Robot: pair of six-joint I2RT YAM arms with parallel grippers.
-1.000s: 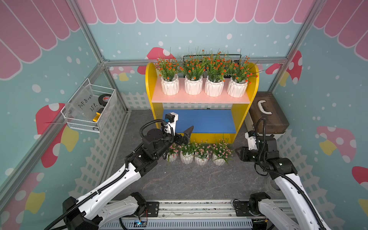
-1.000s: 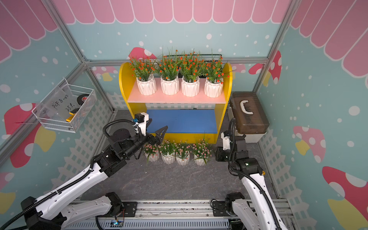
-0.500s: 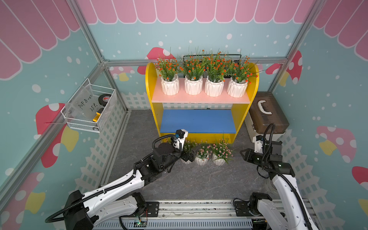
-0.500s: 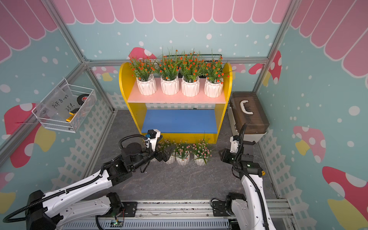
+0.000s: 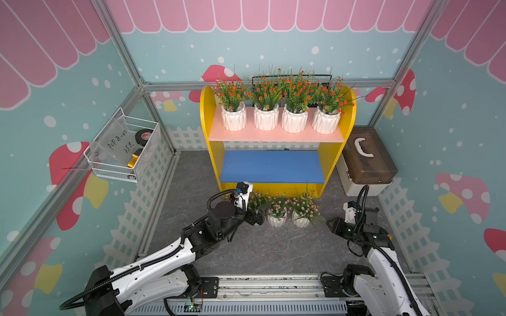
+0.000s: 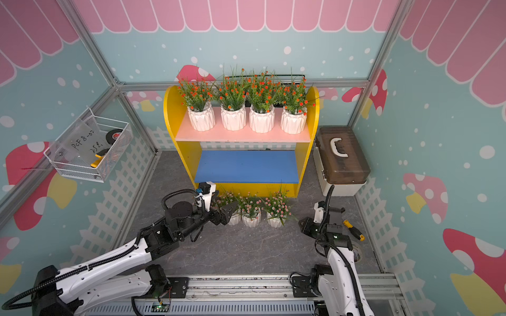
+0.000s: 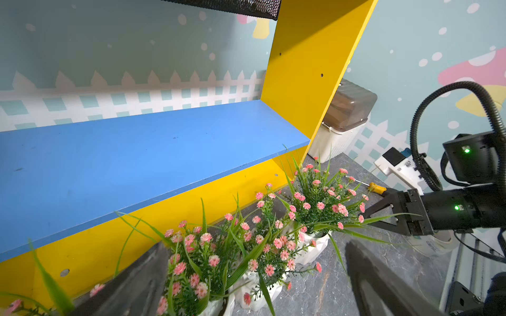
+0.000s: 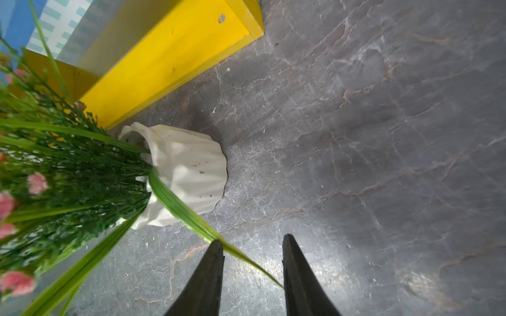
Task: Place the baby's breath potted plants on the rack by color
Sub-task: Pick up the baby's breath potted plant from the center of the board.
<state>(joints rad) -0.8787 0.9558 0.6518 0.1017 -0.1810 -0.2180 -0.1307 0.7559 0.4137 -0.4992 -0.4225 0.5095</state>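
Note:
The rack (image 5: 335, 161) carries four orange-flowered baby's breath potted plants (image 5: 265, 109) on its pink shelf (image 5: 273, 135); its blue shelf (image 5: 271, 167) is bare. Pink-flowered plants (image 5: 278, 210) stand in a row on the floor before it. My left gripper (image 7: 257, 245), also (image 5: 258, 214), is open low in that row, its fingers (image 7: 131, 284) either side of a pink plant (image 7: 191, 270), with a neighbouring one (image 7: 271, 260) also between them. The right gripper (image 8: 252, 239), also (image 5: 330, 221), is open beside the rightmost pot (image 8: 189, 175), apart from it, with one leaf blade crossing its gap.
A white wire basket (image 5: 123, 147) hangs on the left wall. A brown-lidded box (image 5: 367, 158) stands right of the rack, and a black wire basket (image 5: 287, 78) sits behind it. A yellow-handled screwdriver (image 6: 353, 229) and a tape roll (image 6: 356, 251) lie by the right arm.
My left gripper has come down from in front of the blue shelf to the floor row of pink plants. The right wrist has dropped lower and its jaws have narrowed slightly.

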